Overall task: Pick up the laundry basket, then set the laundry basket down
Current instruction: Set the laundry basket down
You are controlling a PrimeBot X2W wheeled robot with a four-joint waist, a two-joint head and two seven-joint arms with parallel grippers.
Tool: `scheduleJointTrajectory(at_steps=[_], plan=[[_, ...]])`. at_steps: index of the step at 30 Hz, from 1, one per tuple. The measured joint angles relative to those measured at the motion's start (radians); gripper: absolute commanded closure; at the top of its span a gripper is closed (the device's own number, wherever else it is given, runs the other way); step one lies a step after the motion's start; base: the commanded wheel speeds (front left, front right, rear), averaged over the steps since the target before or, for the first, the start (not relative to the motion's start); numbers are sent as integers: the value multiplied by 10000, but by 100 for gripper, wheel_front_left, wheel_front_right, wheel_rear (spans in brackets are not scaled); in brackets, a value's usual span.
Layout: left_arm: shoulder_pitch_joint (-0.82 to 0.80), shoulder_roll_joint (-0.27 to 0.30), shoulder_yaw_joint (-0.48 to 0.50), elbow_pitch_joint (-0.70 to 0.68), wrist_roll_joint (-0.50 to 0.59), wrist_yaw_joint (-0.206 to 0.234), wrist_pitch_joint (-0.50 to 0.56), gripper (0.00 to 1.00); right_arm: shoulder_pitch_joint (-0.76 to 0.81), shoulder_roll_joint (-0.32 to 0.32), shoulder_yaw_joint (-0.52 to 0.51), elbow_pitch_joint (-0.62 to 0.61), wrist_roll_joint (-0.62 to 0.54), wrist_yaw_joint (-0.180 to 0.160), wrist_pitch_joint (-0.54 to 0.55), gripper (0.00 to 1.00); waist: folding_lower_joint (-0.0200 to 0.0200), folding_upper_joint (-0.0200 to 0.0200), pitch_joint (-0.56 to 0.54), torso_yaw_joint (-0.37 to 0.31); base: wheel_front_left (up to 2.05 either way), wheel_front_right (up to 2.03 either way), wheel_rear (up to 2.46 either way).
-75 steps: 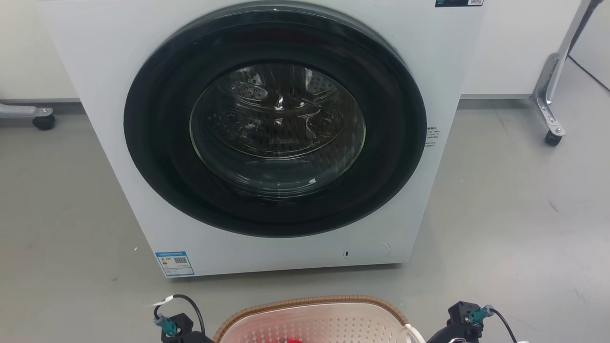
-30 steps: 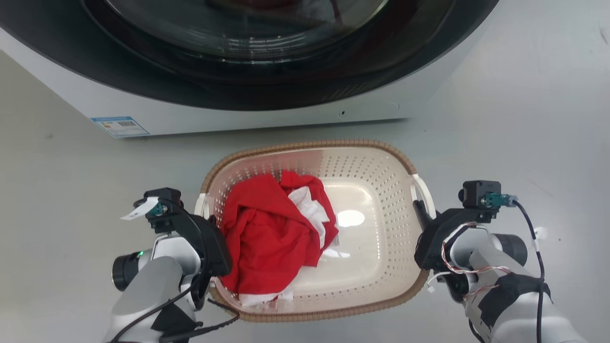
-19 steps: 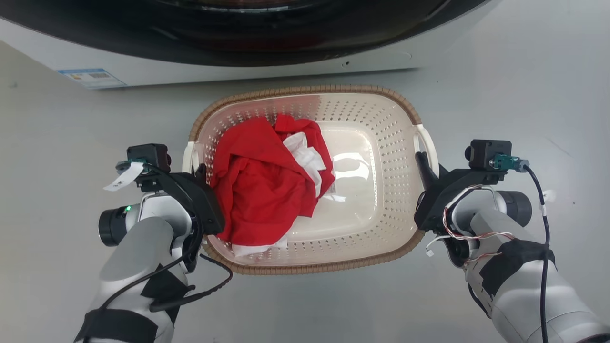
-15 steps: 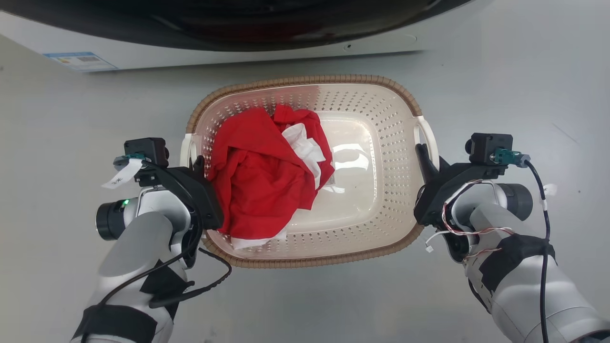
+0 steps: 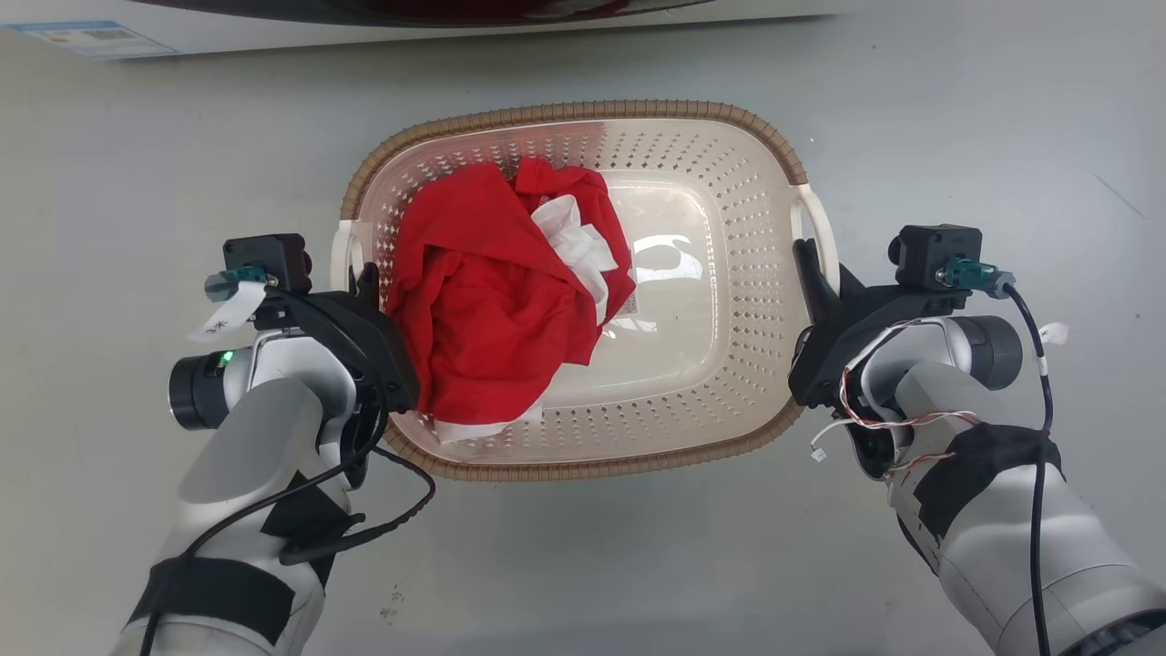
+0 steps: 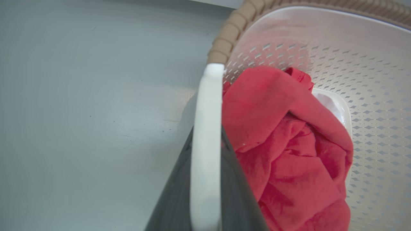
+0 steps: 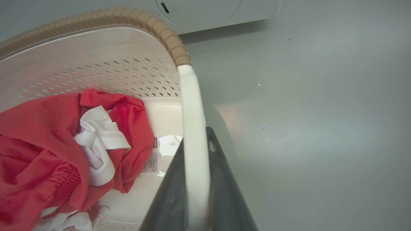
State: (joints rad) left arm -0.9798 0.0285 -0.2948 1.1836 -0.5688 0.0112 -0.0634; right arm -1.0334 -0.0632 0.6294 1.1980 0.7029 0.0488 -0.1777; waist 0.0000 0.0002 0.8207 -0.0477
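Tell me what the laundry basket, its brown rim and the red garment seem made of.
The laundry basket: probably glossy cream moulded plastic, with punched holes and glare on its bottom. Its rim: likely plastic, matt, woven-look ribs. The red garment: soft matt fabric, crumpled.

A smooth grey floor (image 5: 956,109) is pictured, with the white base of a washing machine (image 5: 209,32) stood on it. The laundry basket (image 5: 583,111) is seen just before the washing machine; whether it is rested on the floor cannot be told.
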Motion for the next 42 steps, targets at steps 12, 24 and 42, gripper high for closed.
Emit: scheduleJointTrajectory(at_steps=[12, 24, 42], plan=[[-203, 6, -19, 295, 12, -42, -148, 100, -218, 27, 90, 146, -54, 221, 0, 100, 0, -2, 558, 22, 0, 0, 0], [-403, 36, -31, 401, 13, -201, -370, 100, -288, 38, 105, 240, -52, 410, -174, 100, -1, -4, 790, 55, 0, 0, 0], [-584, -13, -29, 600, 8, -305, -525, 100, -434, 6, 125, 370, 15, 619, -215, 100, -1, -3, 861, 134, 0, 0, 0]])
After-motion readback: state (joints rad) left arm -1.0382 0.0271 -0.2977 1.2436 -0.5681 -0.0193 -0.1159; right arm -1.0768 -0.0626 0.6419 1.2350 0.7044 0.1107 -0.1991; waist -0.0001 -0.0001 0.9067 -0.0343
